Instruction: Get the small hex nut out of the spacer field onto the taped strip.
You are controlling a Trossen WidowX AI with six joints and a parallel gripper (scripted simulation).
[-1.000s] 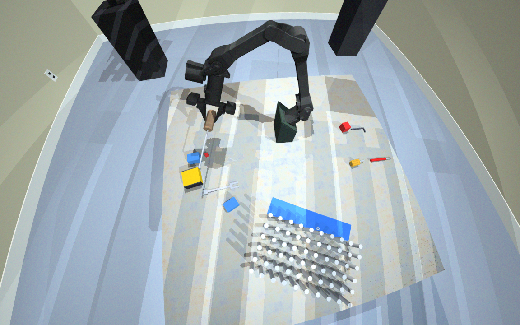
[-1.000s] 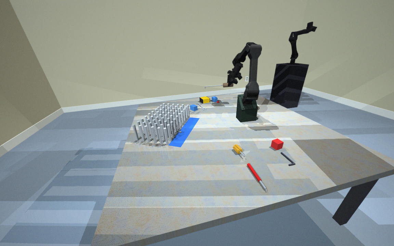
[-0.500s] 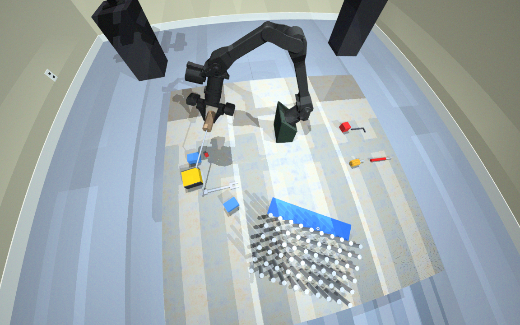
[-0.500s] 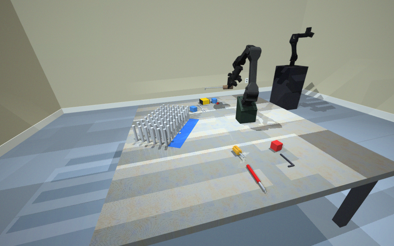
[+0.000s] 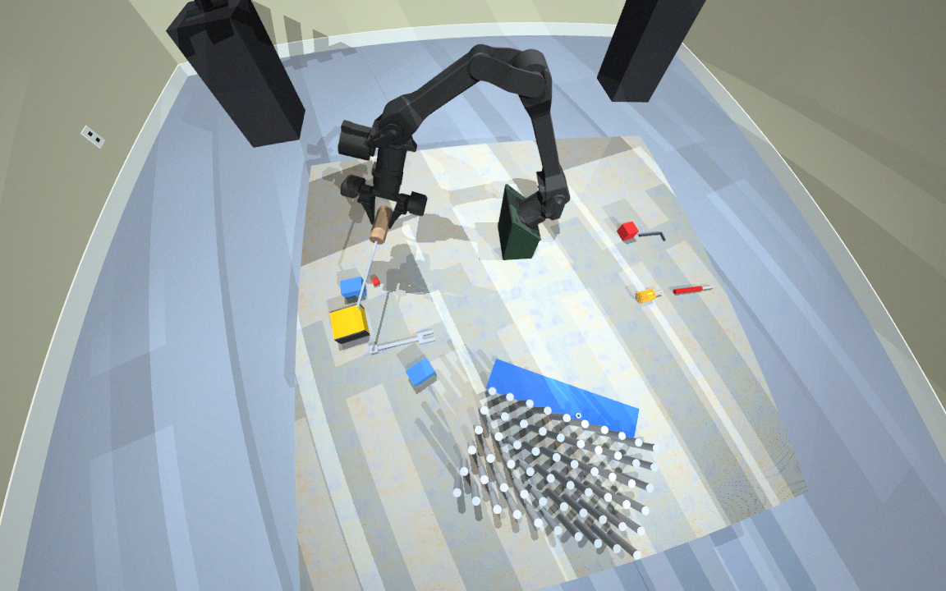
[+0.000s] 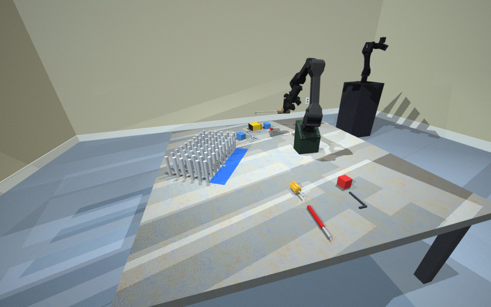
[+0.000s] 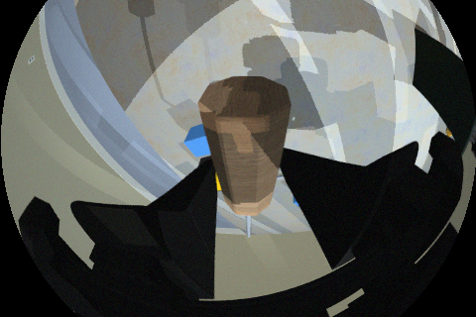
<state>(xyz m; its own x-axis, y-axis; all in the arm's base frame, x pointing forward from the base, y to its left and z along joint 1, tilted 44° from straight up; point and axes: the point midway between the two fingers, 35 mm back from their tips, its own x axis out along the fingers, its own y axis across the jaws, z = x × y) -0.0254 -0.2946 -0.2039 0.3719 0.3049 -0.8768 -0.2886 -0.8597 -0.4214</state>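
Observation:
My gripper [image 5: 382, 214] [image 6: 285, 109] [image 7: 246, 161] is shut on the wooden handle of a long hooked tool, held in the air at the left of the table. The tool's handle [image 5: 379, 226] [image 6: 282, 111] [image 7: 244, 149] carries a thin metal shaft [image 5: 368, 273] [image 6: 267, 112] [image 7: 249, 227], about level in the exterior view, with a small bent tip. The hex nut [image 5: 580, 415] [image 6: 223, 165] lies on the blue taped strip [image 5: 528, 382] [image 6: 232, 168], near its edge by the front row of spacers. The metal spacers [image 5: 570, 485] [image 6: 201, 152] stand upright in rows.
Below the tool are a yellow block [image 5: 348, 322] [image 6: 254, 125], a blue block [image 5: 351, 287] [image 6: 267, 125] and a small red piece [image 5: 375, 281]. A wrench [image 5: 399, 343] and another blue block [image 5: 420, 373] [image 6: 241, 135] lie nearer the field. A red cube [image 5: 626, 231] [image 6: 344, 182], hex key, screwdriver and red pen-like tool lie right.

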